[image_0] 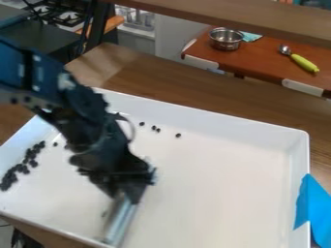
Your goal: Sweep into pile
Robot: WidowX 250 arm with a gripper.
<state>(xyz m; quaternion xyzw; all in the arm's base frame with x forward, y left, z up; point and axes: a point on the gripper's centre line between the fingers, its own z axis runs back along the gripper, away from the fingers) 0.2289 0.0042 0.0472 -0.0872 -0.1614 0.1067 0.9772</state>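
Gripper [128, 194]: hangs over the white tray [219, 179], pointing down. Fingers judged clamped on a shiny metal rod-like piece [121, 221], which projects from their tips toward the tray's near wall. Held by one end, its long side is free to serve for sweeping; whether it touches the floor, cannot tell.

Main group of small black bean-like pieces [26, 162]: left of the gripper, in a ragged band beside the left wall, which presumably backs them as they gather. Stray pieces [155, 128] lie beyond the gripper, near the far wall; a few others sit between band and arm.

Assessment: partly gathered, band too loose for a pile. Next stroke probably calls for setting the rod's side behind the strays and pushing them toward the band. Risks: pieces slipping under a lifted side or rolling round its end; rod twisting in the grip.

Blue cloth [313, 208] hangs over the tray's right wall, well apart from the gripper.
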